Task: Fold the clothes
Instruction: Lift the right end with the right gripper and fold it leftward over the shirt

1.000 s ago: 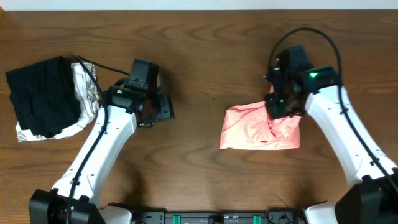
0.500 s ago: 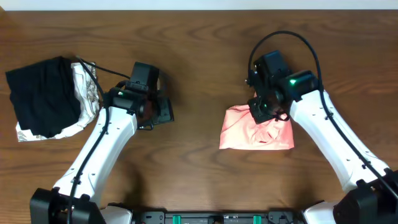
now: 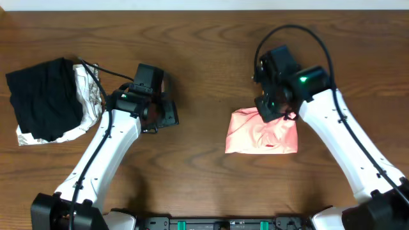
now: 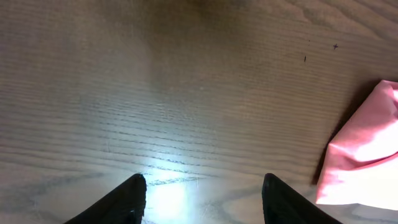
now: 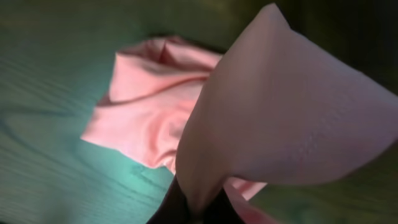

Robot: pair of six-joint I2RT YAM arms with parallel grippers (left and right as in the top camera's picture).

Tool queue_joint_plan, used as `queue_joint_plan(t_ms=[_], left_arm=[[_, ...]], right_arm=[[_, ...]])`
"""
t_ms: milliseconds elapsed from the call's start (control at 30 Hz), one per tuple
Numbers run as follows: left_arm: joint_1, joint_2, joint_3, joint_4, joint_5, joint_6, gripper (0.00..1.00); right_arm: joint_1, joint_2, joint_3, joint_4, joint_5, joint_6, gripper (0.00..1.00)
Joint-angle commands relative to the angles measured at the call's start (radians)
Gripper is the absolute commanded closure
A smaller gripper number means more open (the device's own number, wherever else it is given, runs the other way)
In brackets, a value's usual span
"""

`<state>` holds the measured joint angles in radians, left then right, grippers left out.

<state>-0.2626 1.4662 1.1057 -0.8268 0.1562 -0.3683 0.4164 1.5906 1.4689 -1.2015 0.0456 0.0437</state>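
— What's on the counter [image 3: 204, 38]?
— A pink T-shirt [image 3: 255, 135], bunched, under the right jaws. Bare wood beneath the left jaws.
— And to the left of those?
— A silvery cloth [image 3: 89, 96], a black garment [image 3: 45, 102] folded on it.

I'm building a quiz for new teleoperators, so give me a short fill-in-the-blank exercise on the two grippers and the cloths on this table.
1. The right gripper is shut on a raised fold of the T-shirt, whose colour is ____.
2. The left gripper hangs over the bare wooden table with its fingers ____.
3. The silvery-white cloth lies partly under a folded garment coloured ____.
Missing words: pink; open; black.
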Motion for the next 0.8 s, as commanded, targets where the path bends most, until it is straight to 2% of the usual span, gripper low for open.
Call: queue_joint_plan(t_ms=[0,767], left_arm=[[0.004,0.004,-0.005,-0.001,-0.011,0.009,0.4],[0.004,0.004,-0.005,-0.003,-0.011,0.009,0.4]], right_arm=[[0.002,-0.001,0.084,-0.019,0.019,-0.008,0.99],[0.026,-0.001,0.087,-0.097,-0.005,-0.049,0.97]])
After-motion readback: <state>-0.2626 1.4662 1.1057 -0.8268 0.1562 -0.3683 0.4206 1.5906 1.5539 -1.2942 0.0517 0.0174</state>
